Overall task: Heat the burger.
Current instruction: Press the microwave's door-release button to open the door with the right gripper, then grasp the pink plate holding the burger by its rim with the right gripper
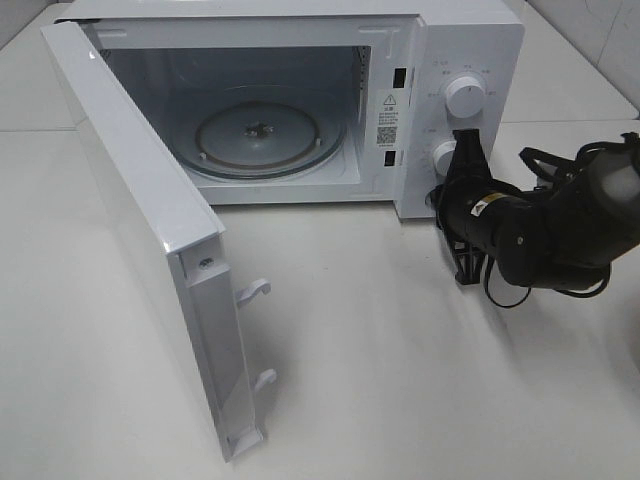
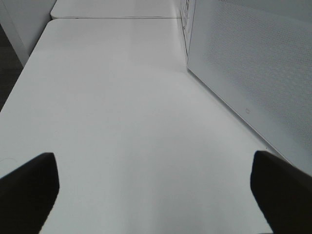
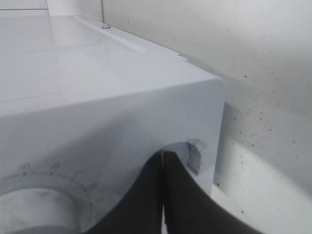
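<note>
The burger is out of view in every frame. The white microwave [image 1: 470, 40] stands at the back with its door [image 1: 140, 220] swung wide open. Its glass turntable [image 1: 262, 138] is bare. My right gripper [image 1: 461, 148] is shut and empty, its tips just beside the lower knob [image 1: 445, 156] of the control panel. In the right wrist view the shut fingers [image 3: 163, 156] point at the panel's corner, with a knob [image 3: 34, 209] close by. My left gripper [image 2: 156, 195] is open and empty over the bare table, next to the outer face of the door [image 2: 253, 73].
The upper knob [image 1: 464, 96] sits above the lower one. The open door juts far out over the white table [image 1: 400, 360] on the left. Two latch hooks [image 1: 255, 290] stick out of the door's edge. The table runs on behind the microwave.
</note>
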You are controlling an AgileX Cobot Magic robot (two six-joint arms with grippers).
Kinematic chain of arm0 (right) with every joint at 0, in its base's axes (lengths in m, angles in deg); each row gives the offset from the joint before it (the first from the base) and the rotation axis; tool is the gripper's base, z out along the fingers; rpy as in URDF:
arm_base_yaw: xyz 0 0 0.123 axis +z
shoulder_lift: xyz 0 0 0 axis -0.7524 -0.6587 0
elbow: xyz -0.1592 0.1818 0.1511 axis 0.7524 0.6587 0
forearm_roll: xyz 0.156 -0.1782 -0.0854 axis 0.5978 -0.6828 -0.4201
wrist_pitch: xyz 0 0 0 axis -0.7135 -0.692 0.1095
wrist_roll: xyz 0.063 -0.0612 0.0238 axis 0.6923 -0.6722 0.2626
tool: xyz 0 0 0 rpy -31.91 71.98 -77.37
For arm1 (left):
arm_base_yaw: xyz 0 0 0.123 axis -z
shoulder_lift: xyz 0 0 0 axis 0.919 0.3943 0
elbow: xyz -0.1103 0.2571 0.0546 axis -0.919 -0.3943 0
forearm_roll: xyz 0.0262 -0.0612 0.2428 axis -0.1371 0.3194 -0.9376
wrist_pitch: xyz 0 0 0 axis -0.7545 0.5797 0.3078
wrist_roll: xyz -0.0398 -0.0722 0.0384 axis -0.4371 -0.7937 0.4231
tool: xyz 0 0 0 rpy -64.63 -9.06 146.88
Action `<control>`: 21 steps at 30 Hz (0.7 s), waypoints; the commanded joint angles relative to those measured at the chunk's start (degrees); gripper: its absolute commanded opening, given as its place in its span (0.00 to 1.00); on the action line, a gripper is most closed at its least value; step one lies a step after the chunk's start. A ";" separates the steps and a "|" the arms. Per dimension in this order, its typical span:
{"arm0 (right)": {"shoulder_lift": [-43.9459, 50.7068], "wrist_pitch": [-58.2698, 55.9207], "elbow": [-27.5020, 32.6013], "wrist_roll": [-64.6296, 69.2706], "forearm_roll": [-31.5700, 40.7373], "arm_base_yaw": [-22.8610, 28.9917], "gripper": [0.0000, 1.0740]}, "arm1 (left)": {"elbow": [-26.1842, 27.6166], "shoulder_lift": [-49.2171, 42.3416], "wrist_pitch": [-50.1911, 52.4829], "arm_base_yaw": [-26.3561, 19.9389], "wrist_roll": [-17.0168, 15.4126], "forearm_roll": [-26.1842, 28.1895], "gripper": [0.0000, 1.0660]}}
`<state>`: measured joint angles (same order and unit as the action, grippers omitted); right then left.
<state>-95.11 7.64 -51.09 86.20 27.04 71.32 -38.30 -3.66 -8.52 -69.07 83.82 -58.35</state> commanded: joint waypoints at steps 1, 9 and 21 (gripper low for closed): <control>4.07 4.18 1.26 -0.57 -4.47 -0.11 0.00 | 0.06 -0.69 1.03 -0.11 -0.06 0.06 0.94; 9.34 -0.74 7.05 1.66 -10.26 -0.11 0.00 | 0.06 -0.69 1.03 -0.11 -0.06 0.06 0.94; 21.03 -9.74 13.64 -6.42 -13.12 -0.11 0.00 | 0.06 -0.69 1.03 -0.11 -0.06 0.06 0.94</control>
<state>-74.88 -1.13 -37.63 81.33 14.55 71.26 -38.30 -3.66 -8.52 -69.07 83.82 -58.35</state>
